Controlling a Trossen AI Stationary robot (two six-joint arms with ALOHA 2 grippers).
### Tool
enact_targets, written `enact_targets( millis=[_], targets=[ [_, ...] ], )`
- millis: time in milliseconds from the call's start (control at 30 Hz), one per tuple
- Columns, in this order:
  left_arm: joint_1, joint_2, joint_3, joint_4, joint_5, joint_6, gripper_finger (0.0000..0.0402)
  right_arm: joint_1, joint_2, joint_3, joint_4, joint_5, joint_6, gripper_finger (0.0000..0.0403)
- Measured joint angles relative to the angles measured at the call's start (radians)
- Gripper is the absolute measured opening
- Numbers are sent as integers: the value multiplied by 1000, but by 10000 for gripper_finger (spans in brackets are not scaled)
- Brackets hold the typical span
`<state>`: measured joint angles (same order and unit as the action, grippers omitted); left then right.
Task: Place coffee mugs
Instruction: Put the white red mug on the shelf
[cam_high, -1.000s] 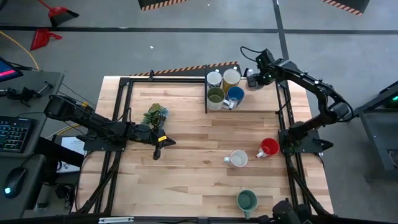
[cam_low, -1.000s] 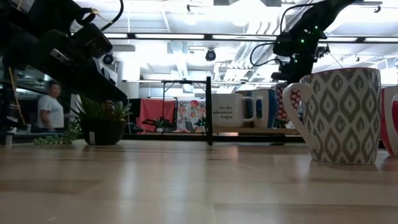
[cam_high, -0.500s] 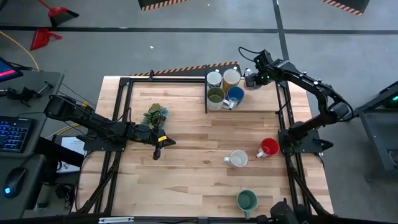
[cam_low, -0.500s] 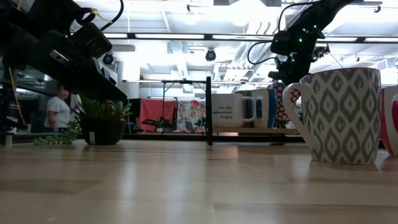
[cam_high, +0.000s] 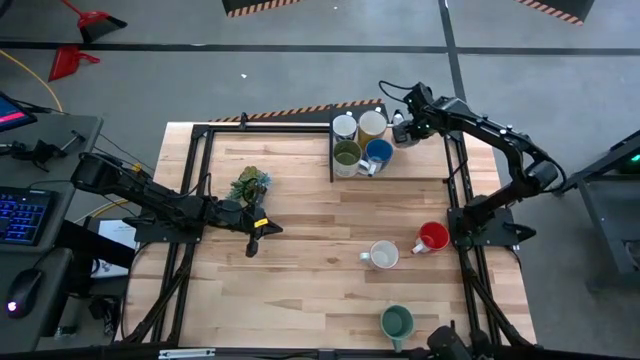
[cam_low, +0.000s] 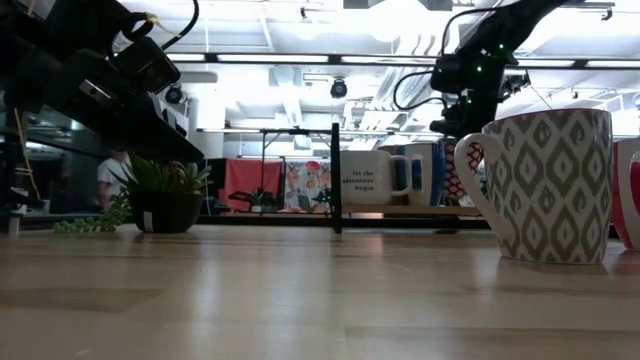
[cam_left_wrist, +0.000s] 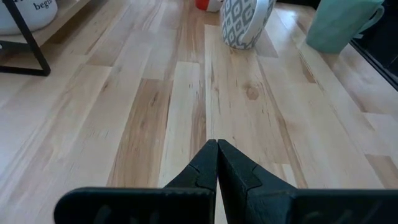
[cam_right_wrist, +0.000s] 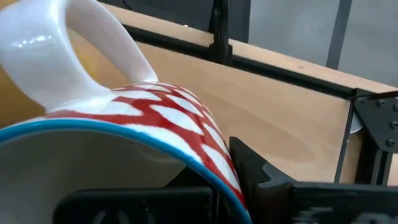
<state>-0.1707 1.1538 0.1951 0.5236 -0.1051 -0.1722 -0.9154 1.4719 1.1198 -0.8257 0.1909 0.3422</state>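
My right gripper (cam_high: 401, 124), clamped on the rim of a red-and-white patterned mug (cam_right_wrist: 124, 130), has crept leftward over the last second toward the shelf (cam_high: 400, 165) holding four mugs (cam_high: 360, 140). Placement looks near. Left gripper (cam_left_wrist: 217, 163) shut, empty, waiting mid-table. Three mugs remain loose.

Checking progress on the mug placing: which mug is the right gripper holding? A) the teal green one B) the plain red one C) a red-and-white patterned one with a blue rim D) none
C: the right wrist view shows the right gripper clamped on the rim of a red-and-white patterned mug.
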Motion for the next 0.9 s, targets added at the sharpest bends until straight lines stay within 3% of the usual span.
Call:
enact_targets(
  millis=[900],
  targets=[
    [0, 0, 0, -2, 2, -9, 0, 20, 2, -32, -16, -19, 62, 0]
  ],
)
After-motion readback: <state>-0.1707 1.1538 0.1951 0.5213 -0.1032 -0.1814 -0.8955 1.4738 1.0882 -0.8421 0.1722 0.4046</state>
